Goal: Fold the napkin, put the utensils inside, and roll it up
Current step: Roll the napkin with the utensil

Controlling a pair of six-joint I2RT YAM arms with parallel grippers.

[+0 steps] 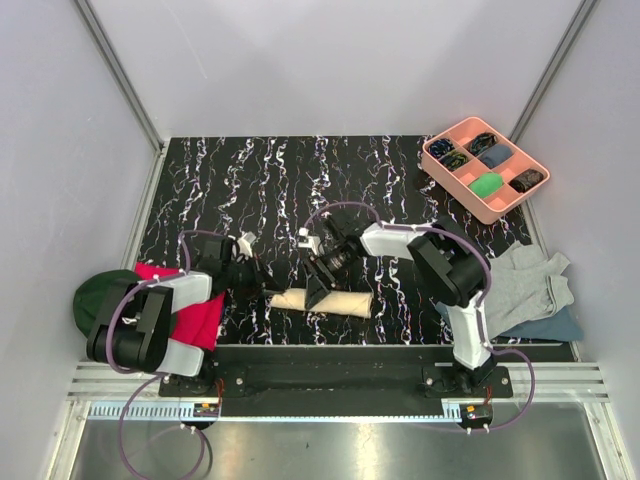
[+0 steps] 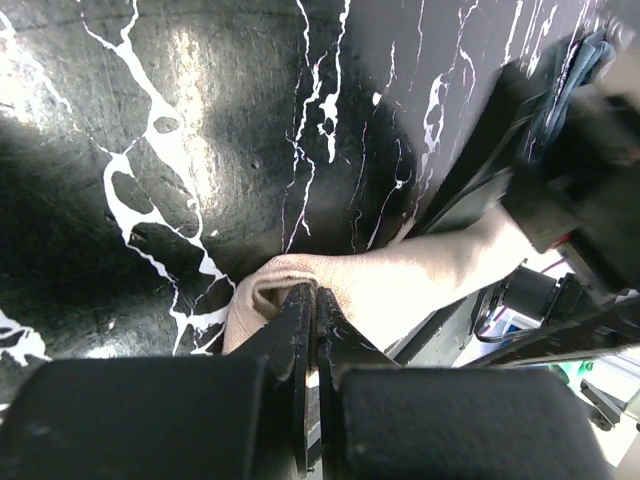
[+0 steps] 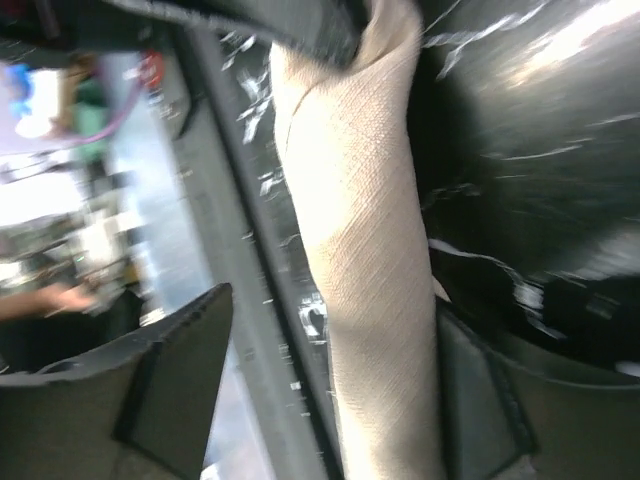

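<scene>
Lying along the near edge of the black marbled table (image 1: 250, 180), about at its middle, one beige napkin (image 1: 340, 302) is rolled into a tube. The left gripper (image 2: 314, 296) is clenched, its two fingers pressed together at the left end of the roll; whether cloth is pinched between them I cannot tell. The right gripper (image 3: 330, 380) is released, one finger on each side of the roll. At the near left corner lie one red cloth (image 1: 195, 318) and one dark green cloth (image 1: 100, 295). At the near right corner lie one grey cloth (image 1: 525, 280) and one blue cloth (image 1: 555, 327). One pink tray (image 1: 458, 188) with six compartments stands at the far right corner.
</scene>
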